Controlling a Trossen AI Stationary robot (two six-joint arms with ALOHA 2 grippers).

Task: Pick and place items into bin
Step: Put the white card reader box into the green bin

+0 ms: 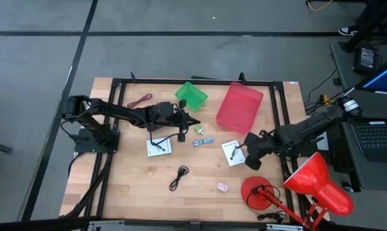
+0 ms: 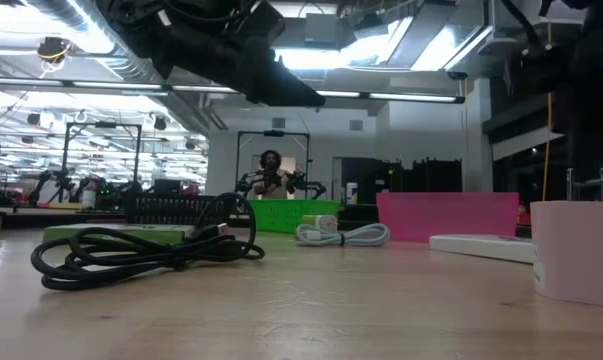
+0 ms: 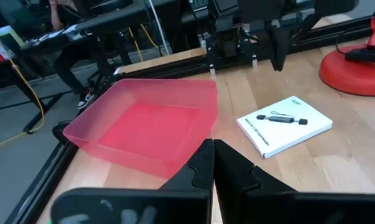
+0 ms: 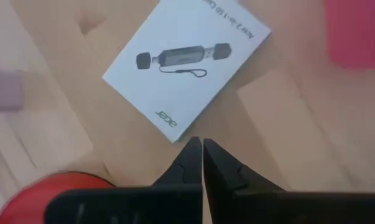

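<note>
Left end effector (image 1: pixel 194 122), seen from above, hovers clenched and empty mid-desk beside the green bin (image 1: pixel 191 95); the right end effector (image 1: pixel 248 149), likewise clenched and empty, sits just beside a white card (image 1: pixel 231 152), likely its next pick. At desk level, the black cable (image 2: pixel 141 250) lies loose in front. From the left wrist, the red bin (image 3: pixel 147 127) stands empty, with no items placed yet.
</note>
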